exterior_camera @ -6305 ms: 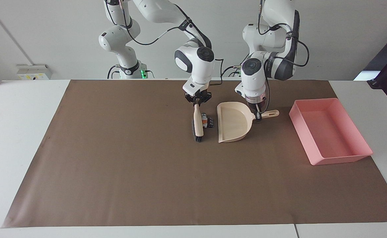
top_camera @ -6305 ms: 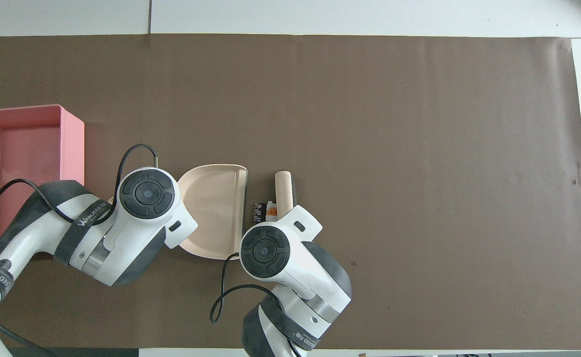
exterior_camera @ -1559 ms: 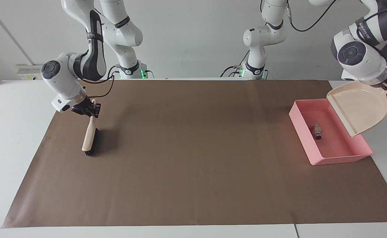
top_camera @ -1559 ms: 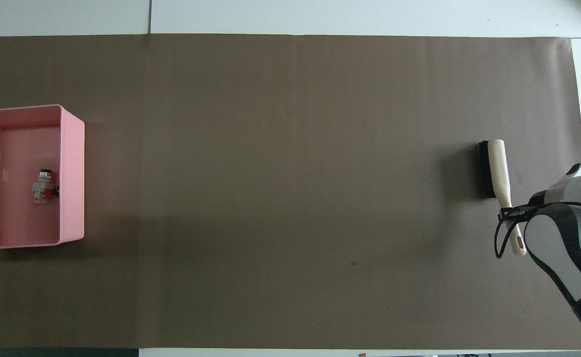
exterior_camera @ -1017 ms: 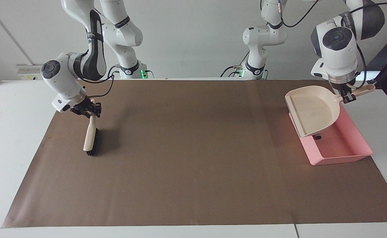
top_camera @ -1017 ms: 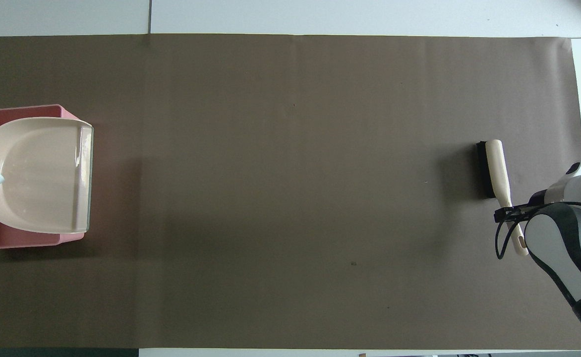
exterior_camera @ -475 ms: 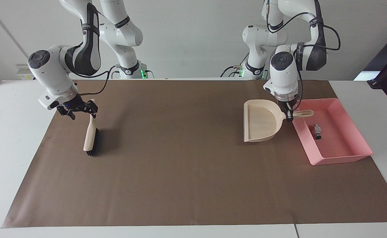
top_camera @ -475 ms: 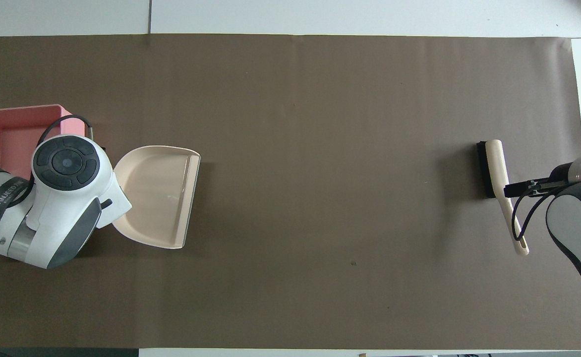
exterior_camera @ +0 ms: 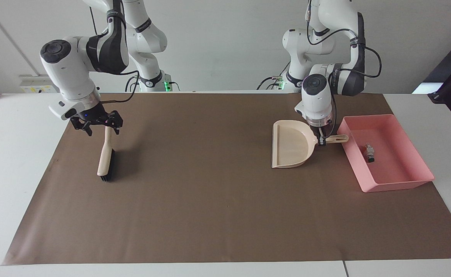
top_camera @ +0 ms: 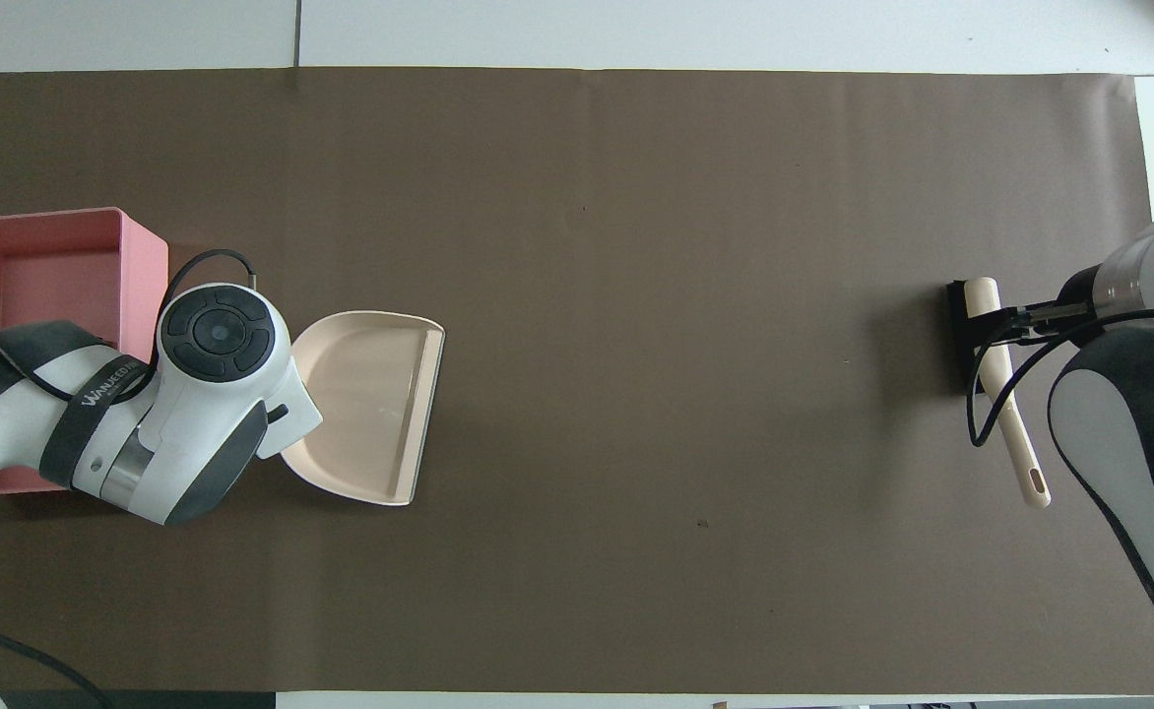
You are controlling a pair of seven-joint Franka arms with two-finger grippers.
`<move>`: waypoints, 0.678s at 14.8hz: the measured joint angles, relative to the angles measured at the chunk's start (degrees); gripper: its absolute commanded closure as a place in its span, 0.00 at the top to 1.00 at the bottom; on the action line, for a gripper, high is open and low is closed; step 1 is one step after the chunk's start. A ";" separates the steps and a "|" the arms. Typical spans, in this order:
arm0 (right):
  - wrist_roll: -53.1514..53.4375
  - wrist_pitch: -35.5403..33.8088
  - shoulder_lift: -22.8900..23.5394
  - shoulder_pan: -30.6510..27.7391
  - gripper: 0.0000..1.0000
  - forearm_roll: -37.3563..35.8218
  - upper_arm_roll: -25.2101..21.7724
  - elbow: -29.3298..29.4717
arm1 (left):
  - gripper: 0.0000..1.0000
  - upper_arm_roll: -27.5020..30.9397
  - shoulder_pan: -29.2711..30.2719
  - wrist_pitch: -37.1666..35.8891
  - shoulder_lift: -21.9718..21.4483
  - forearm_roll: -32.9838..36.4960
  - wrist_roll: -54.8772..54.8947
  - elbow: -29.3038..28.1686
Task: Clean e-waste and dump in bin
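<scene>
My left arm comes down steeply, wrist pointing at the table, and the left gripper [exterior_camera: 321,140] is clamped on the neck of the beige plastic dustpan [exterior_camera: 291,144], where its handle meets the scoop. The pan is held just over the brown paper mat [exterior_camera: 210,200], mouth turned toward the right arm's end of the table, its handle tip just beside the wall of the shallow pink plastic bin [exterior_camera: 398,184]. From overhead, the left arm's wrist covers the handle and the grip entirely, along with much of the bin [top_camera: 144,256]; only the dustpan's scoop [top_camera: 370,404] shows there.

My right arm is bent over the other end of the mat, and the right gripper [exterior_camera: 96,124] hangs above the head of the beige hand brush with black bristles [exterior_camera: 105,159]. Its fingers are spread wide and hold nothing. The brush lies on the mat, bristle end away from the robots. Overhead, the right gripper [top_camera: 1005,323] overlaps the brush [top_camera: 995,369] near its head.

The e-waste [exterior_camera: 368,151] lies inside the bin, toward its middle: a small grey-white piece with a dark cylinder end touching it. I cannot separate the pieces or count them, and any marking on them is too small for me to make out.
</scene>
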 measured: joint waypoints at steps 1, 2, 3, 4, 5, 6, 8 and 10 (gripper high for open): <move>1.29 -1.95 -0.03 0.82 1.00 -0.13 0.17 2.07 | 0.00 0.00 -0.96 0.25 0.27 -0.44 -0.28 -0.18; 1.79 -4.23 -0.10 1.04 1.00 -0.14 0.28 4.51 | 0.00 -0.01 -1.44 0.75 0.37 -0.61 -0.78 -0.58; 1.81 -7.04 -0.27 0.96 1.00 -0.14 0.24 7.46 | 0.00 0.05 -1.51 1.44 0.36 -0.63 -1.48 -1.15; 1.81 -9.91 -0.48 0.80 1.00 -0.14 0.12 10.61 | 0.00 0.20 -1.51 2.10 0.36 -0.65 -2.09 -1.70; 2.02 -13.03 -0.68 0.69 1.00 -0.14 -0.07 13.96 | 0.00 0.29 -1.51 2.44 0.36 -0.69 -2.62 -2.16; 2.88 -16.28 -0.77 0.49 1.00 -0.14 -0.17 17.27 | 0.00 0.33 -1.51 2.66 0.34 -0.70 -2.94 -2.41; 4.89 -21.37 -0.75 -0.01 1.00 -0.13 -0.20 21.95 | 0.02 0.36 -1.51 2.78 0.25 -0.74 -3.18 -2.55; 5.99 -22.93 -0.13 -0.11 1.00 -0.12 -0.50 23.27 | 0.26 0.36 -1.53 2.78 0.21 -0.83 -4.09 -2.63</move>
